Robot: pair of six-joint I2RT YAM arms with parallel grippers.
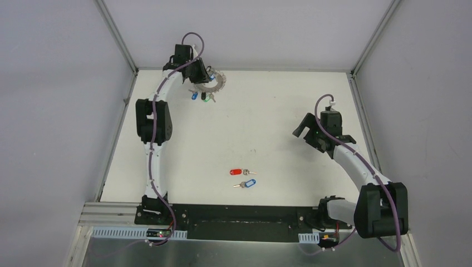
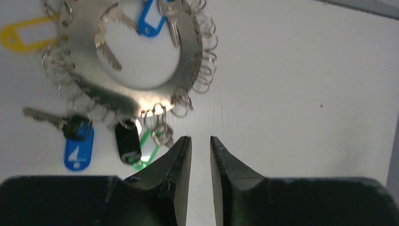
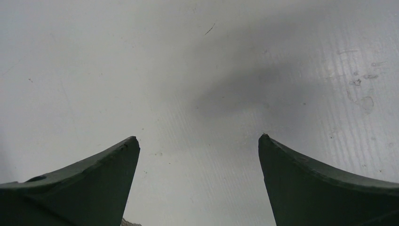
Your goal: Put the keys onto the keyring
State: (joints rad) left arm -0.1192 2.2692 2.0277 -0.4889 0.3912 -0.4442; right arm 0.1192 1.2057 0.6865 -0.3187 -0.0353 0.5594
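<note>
The left jaws stand nearly closed, gripping nothing, just beside the keyring [image 2: 77, 70] at the far left of the bench [image 1: 278, 128]. The right jaws gape wide and empty. The red-tagged key [image 1: 236, 172] and blue-tagged key [image 1: 249, 183] lie together mid-bench, well apart from the keyring.

Left gripper [image 2: 200, 139]: fingers nearly together, narrow gap, white table [image 2: 291, 94] showing btwn them. Keyring [image 2: 77, 52] lies flat far-left, wire loops round rim. Yellow tag [image 2: 23, 36] at its left edge, blue tag [image 2: 151, 19] over centre hole. Nearer: blue-tagged key [image 2: 78, 148], black tag [image 2: 128, 143], green tag [image 2: 146, 157].
</note>
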